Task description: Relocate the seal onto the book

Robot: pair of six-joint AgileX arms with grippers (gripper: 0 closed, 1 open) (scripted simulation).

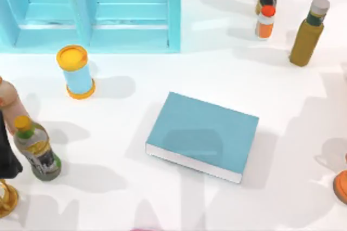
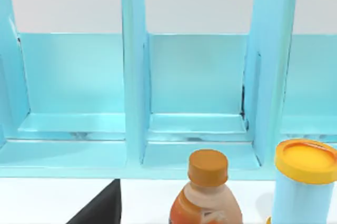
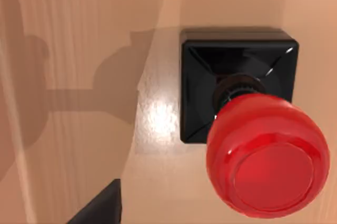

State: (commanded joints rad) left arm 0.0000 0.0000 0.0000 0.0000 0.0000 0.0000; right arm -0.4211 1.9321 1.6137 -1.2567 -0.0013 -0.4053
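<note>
While my right wrist camera looked straight down, I had the seal point(image 3: 253, 129), a small stamp with a black square block base and a glossy red round knob, standing upright right beneath it on a pale wooden surface with shadows falling across the grain. A dark wedge poked in at the edge of that picture, and I could not tell how the right arm's jaws stood. Same story on the left: another dark wedge at the frame edge, jaw state impossible to read.

From the left wrist I saw the large light-blue cabinet point(image 2: 137, 77) with its upright dividers and open bays, and in front of it an orange-capped bottle of amber drink point(image 2: 207, 192) and a light-blue cylinder with a yellow lid point(image 2: 304, 182).

From above, the flat rectangular book with the plain teal-blue cover and white page edges point(image 1: 203, 133) lay near the middle of the white table point(image 1: 135, 198), cover bare, turned at a slant. The cylinder stood between it and the cabinet, toward the left. A green tea bottle with a yellow cap point(image 1: 37, 149) stood at the left edge. At the far right stood a small orange-capped bottle point(image 1: 265, 22) and an olive-yellow bottle with a grey cap point(image 1: 309, 33).
</note>
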